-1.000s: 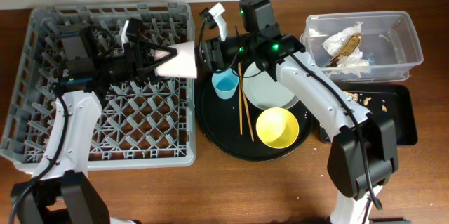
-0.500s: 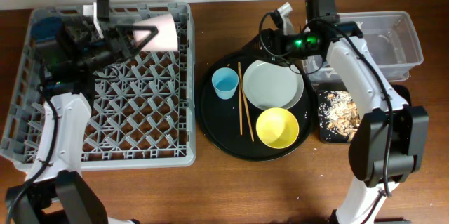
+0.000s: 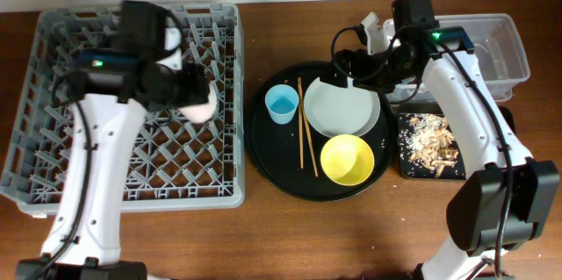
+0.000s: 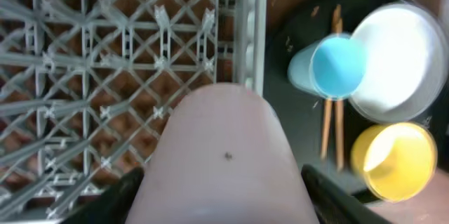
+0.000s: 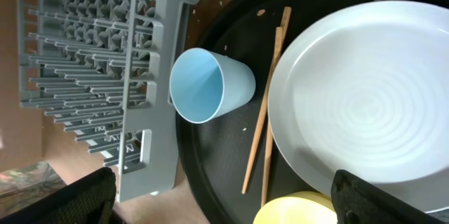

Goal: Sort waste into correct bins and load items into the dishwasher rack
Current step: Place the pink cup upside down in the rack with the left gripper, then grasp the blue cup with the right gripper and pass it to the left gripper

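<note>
Left gripper [image 4: 223, 194]: fingers closed on the pink cup [image 4: 224, 147], one on each flank. The cup's long axis runs out along the fingers, away from the wrist. I cannot tell whether mouth or base leads.

Cup position: over the rack [image 3: 53, 69], in its right part, just inside the right wall. I cannot tell if it touches the pegs.

My judgement is that the set-down goes toward the front of the rack, then down onto the pegs.

Right gripper [image 5: 224, 176]: fingers spread wide, holding nothing. It hangs well right of the rack, over the plate [image 3: 342, 109].

Blue cup [image 3: 282, 103]: just outside the rack's right wall, between the two arms.
</note>
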Robot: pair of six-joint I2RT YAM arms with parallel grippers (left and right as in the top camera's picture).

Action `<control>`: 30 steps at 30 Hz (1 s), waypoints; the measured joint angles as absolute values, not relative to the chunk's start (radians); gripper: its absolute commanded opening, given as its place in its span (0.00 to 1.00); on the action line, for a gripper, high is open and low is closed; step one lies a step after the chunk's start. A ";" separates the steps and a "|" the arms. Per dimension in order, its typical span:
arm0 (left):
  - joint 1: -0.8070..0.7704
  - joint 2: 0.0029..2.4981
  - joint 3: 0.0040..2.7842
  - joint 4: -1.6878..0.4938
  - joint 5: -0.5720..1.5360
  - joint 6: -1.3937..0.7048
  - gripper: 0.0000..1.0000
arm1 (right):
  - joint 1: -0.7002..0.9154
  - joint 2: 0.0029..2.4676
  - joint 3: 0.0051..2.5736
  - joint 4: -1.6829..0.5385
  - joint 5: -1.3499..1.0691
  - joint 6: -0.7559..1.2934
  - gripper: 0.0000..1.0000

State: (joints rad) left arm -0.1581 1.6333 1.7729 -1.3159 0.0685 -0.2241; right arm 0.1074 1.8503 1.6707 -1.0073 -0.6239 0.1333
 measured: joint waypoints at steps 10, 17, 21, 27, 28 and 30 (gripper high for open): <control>-0.268 1.908 1.765 -1.488 -0.018 -0.208 0.49 | 0.107 1.850 1.671 -1.043 -0.601 0.119 0.99; -0.268 1.966 1.747 -1.514 -0.033 -0.205 0.56 | 0.107 1.850 1.671 -1.044 -0.601 0.109 0.99; -0.268 1.967 1.675 -1.410 -0.043 -0.203 0.74 | 0.107 1.850 1.671 -1.044 -0.601 0.108 0.99; -0.268 1.975 1.662 -1.435 -0.043 -0.202 0.81 | 0.150 1.850 1.670 -1.004 -0.564 0.128 0.90; -0.268 1.975 1.711 -1.442 -0.043 -0.202 0.82 | 0.173 1.850 1.670 -0.975 -0.536 0.150 0.84; -0.268 1.973 1.831 -1.438 -0.041 -0.202 0.86 | 0.244 1.850 1.670 -0.925 -0.476 0.208 0.73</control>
State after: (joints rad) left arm -0.2680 1.9732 1.8309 -1.4376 -0.0406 -0.2016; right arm 0.2440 1.8503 1.6695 -0.9245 -0.4755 0.2085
